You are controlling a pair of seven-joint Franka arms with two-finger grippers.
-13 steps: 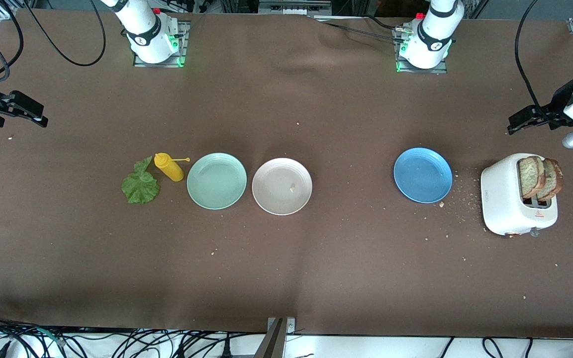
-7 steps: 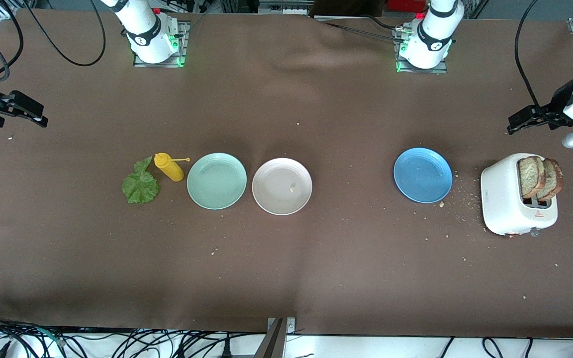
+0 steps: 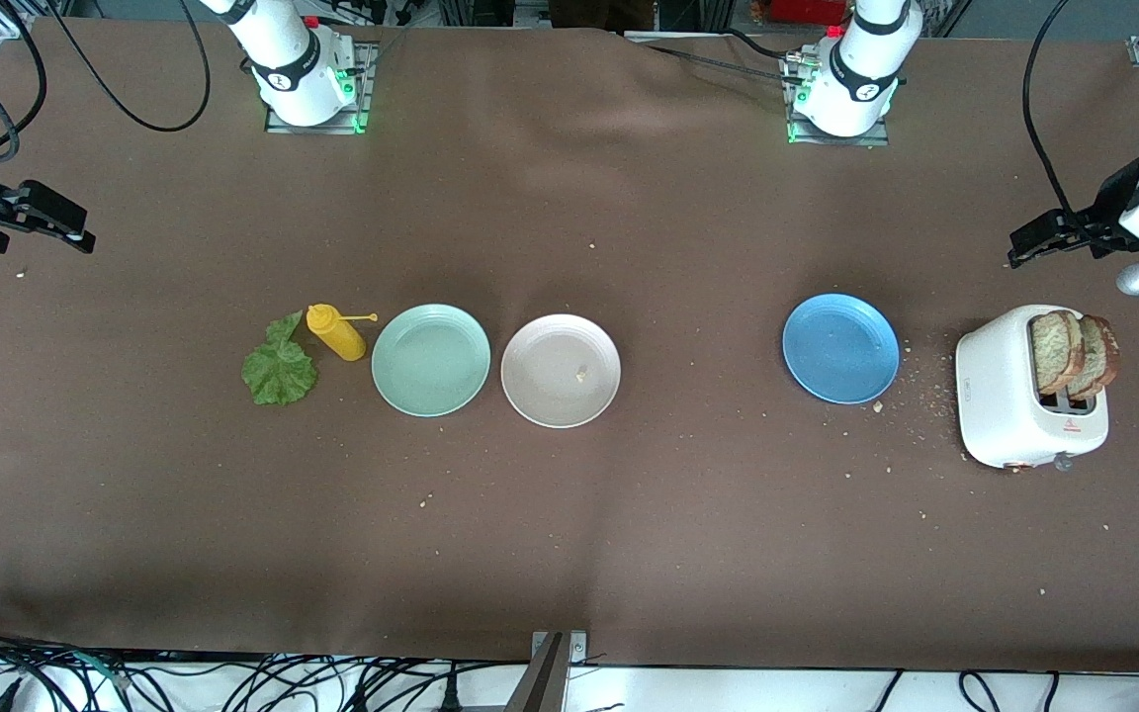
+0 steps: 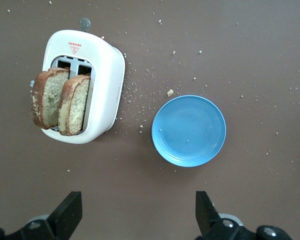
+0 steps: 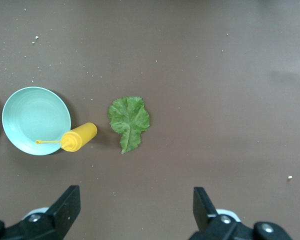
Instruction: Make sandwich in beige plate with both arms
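Nothing moved since the earlier frames. Round pale beige plate [image 3: 561, 370] sat bare on brown worktop [image 3: 569, 534], between mint-green plate [image 3: 430, 359] and blue plate [image 3: 840, 348], blue one well apart toward left arm's end. No sandwich yet: two brown-crusted bread slices [image 3: 1074, 353] stood in white toaster [image 3: 1014, 405] beside blue plate; ruffled green lettuce leaf [image 3: 279, 368] lay beside yellow squeeze bottle [image 3: 336, 332].

Probably best done bread first: pinch one slice by its top crust, lift straight up.

Left claw [image 4: 135, 215] hung near toaster, spread wide, empty. Right claw [image 5: 132, 212] waited near lettuce, equally wide, empty.
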